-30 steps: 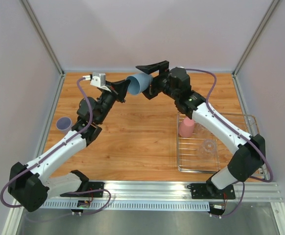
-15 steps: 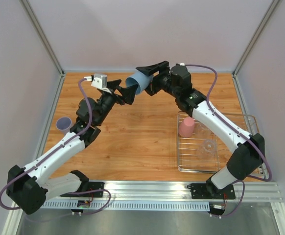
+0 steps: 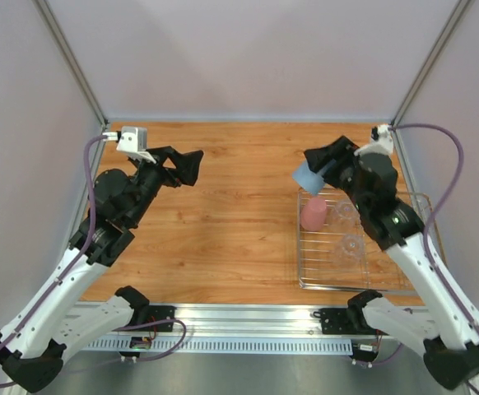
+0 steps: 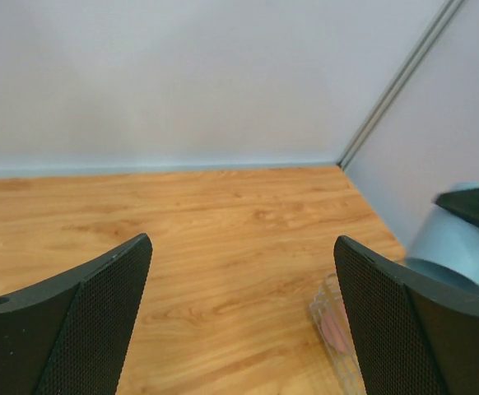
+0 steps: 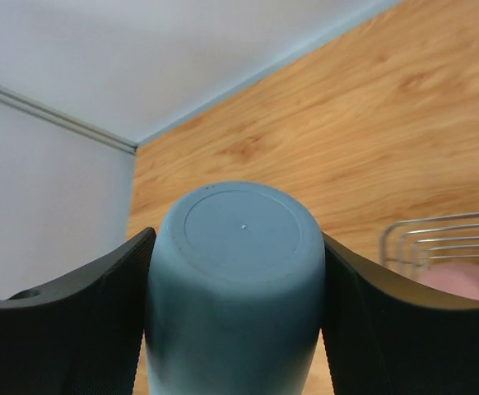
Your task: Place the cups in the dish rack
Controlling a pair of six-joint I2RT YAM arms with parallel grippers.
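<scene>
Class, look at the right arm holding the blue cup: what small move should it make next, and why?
Probably lower the blue cup toward bare wire in the dish rack, clear of the pink cup. The right gripper grips it over the rack's far left corner; the left gripper is open and empty.

The left arm point(image 3: 58, 280) rises from the lower left of the top view, elbow bent, with its wrist toward the upper left. The left gripper point(image 3: 187, 167) points right, jaws spread wide with nothing between them. The right arm point(image 3: 429, 276) climbs from the lower right to the upper right. There the right gripper point(image 3: 312, 171) faces left, jaws pressed against both sides of the blue cup point(image 5: 235, 280).
</scene>
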